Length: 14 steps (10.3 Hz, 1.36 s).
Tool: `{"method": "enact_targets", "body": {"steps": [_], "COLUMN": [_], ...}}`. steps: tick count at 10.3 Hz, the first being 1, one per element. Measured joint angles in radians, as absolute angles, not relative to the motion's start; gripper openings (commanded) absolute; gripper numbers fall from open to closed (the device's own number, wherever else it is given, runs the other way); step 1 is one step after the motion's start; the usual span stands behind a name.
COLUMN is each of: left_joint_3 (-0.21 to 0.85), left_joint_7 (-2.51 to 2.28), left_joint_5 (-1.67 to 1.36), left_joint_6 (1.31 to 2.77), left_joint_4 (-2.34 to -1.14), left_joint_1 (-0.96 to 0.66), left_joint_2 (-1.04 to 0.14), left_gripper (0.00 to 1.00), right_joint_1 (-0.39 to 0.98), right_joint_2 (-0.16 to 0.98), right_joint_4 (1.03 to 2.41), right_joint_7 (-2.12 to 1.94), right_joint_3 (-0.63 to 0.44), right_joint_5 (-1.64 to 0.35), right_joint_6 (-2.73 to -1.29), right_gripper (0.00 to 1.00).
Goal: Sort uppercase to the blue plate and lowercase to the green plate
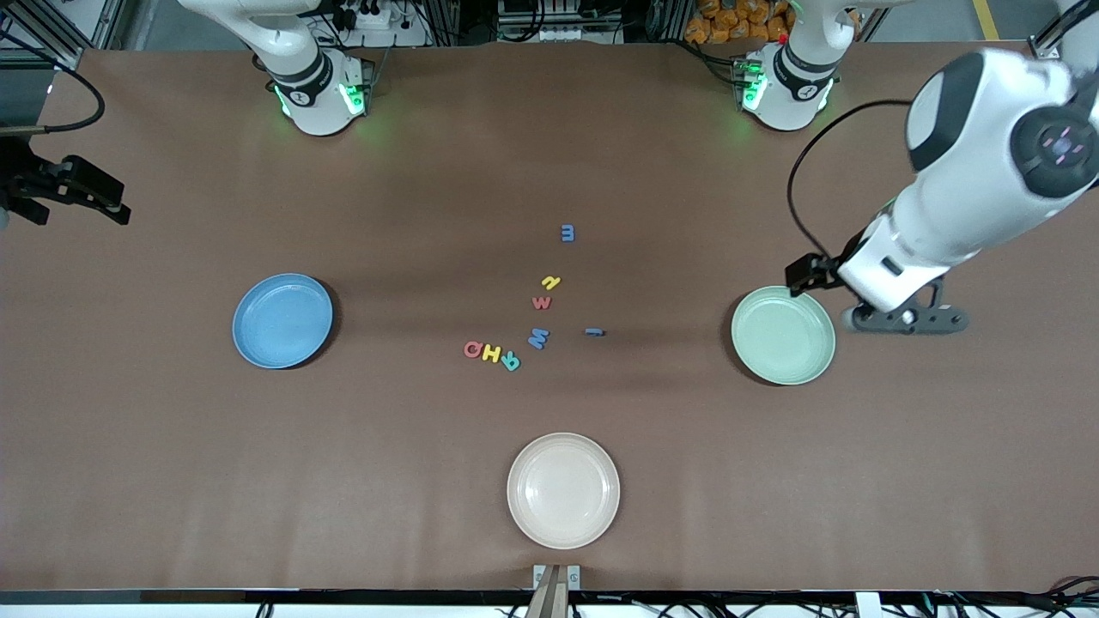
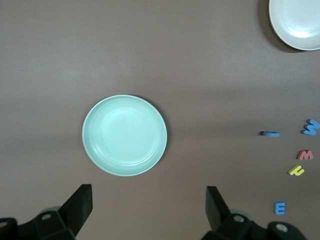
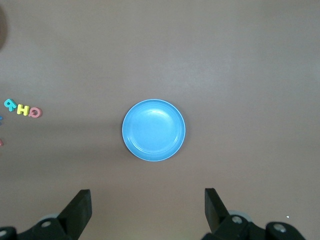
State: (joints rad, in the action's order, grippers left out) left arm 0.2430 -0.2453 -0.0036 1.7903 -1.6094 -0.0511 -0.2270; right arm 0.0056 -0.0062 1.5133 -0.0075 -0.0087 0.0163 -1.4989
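Observation:
The uppercase letters lie mid-table: red Q [image 1: 472,348], yellow H [image 1: 491,352], teal R [image 1: 511,361] and the larger blue W [image 1: 538,338]. The lowercase letters lie close by: blue m [image 1: 567,233], yellow y [image 1: 551,281], red w [image 1: 542,302] and thin blue i [image 1: 594,331]. The blue plate [image 1: 282,320] sits toward the right arm's end and holds nothing. The green plate [image 1: 783,335] sits toward the left arm's end and holds nothing. My left gripper [image 1: 906,322] [image 2: 149,200] is open beside the green plate [image 2: 124,135]. My right gripper [image 1: 64,202] [image 3: 147,200] is open, high up near the blue plate [image 3: 153,130].
A cream plate [image 1: 563,489] sits nearer to the front camera than the letters and holds nothing. It also shows in the left wrist view [image 2: 297,22]. The brown table [image 1: 172,481] carries nothing else.

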Motion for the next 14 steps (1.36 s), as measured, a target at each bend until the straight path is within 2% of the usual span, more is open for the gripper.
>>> {"method": "enact_targets", "body": {"steps": [3, 6, 9, 12, 14], "left_joint_3": [0.245, 0.241, 0.240, 0.241, 0.239], "left_joint_7": [-0.293, -0.295, -0.295, -0.298, -0.313], "left_joint_5": [-0.004, -0.004, -0.004, -0.004, -0.004], "left_joint_6": [1.825, 1.845, 1.850, 1.874, 1.884], "left_joint_4": [-1.609, -1.609, -1.606, -1.606, -1.606], "left_joint_1": [-0.105, -0.101, -0.100, -0.102, -0.097], "left_joint_2": [-0.308, -0.379, -0.412, -0.447, -0.455], "left_gripper": [1.00, 1.00, 1.00, 1.00, 1.00], "right_joint_1": [-0.020, 0.002, 0.016, 0.056, 0.107], "right_joint_2": [-0.001, 0.007, 0.009, 0.028, 0.076], "right_joint_4": [1.597, 1.769, 1.931, 2.083, 2.104], "right_joint_7": [0.060, 0.206, 0.339, 0.524, 0.600], "right_joint_3": [-0.013, 0.028, 0.132, 0.324, 0.384], "right_joint_5": [-0.131, -0.227, -0.259, -0.223, 0.006], "right_joint_6": [-1.548, -1.762, -2.007, -2.287, -2.339], "right_gripper": [1.00, 1.00, 1.00, 1.00, 1.00]}}
